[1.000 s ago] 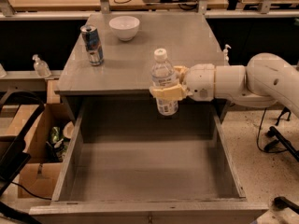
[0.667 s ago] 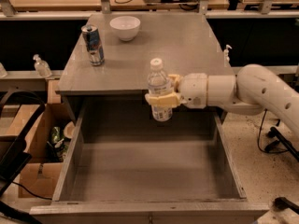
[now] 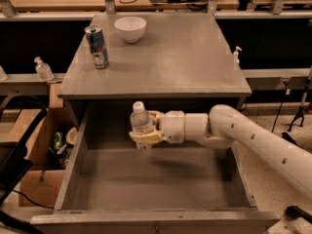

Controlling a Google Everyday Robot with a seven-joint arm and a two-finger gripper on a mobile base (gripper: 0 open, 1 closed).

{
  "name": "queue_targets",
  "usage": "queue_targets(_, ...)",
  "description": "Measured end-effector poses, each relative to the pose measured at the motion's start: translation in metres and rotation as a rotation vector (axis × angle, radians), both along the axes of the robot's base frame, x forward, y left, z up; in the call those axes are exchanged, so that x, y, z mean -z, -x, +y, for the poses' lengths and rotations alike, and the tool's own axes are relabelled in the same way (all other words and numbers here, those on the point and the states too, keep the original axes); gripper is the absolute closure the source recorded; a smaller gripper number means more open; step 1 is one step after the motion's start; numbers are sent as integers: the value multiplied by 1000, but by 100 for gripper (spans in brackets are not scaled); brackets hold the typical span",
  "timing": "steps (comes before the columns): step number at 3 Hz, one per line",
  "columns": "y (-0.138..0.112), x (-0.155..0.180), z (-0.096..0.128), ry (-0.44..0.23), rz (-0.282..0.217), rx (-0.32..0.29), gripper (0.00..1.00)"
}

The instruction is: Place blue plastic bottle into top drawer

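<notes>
The blue plastic bottle (image 3: 141, 125) is clear with a white cap and stands upright in my gripper (image 3: 147, 130). The gripper is shut on the bottle around its lower half. My white arm (image 3: 243, 135) reaches in from the right. The bottle hangs inside the open top drawer (image 3: 73, 174), over the rear left part of its flat grey bottom, below the level of the cabinet top. Its base looks a little above the drawer floor.
On the grey cabinet top (image 3: 180, 57) stand a blue-and-silver can (image 3: 97, 47) at the left and a white bowl (image 3: 130, 29) at the back. A small pump bottle (image 3: 43, 69) sits on a ledge at left. A cardboard box (image 3: 41, 150) with clutter stands left of the drawer.
My gripper has carried the bottle left and down, from the cabinet's front edge into the open drawer.
</notes>
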State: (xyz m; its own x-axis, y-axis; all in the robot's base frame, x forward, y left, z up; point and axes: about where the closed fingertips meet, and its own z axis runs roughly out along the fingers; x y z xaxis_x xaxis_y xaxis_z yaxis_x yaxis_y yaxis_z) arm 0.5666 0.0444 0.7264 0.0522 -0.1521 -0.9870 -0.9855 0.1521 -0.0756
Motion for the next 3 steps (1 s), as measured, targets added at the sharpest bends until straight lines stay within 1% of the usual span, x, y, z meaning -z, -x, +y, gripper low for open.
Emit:
queue_targets(1,16,28,21,5,1,2,100)
queue_targets(2,30,51,39,23,13,-3,100)
queue_targets(3,34,56,44,28,19,-6,78)
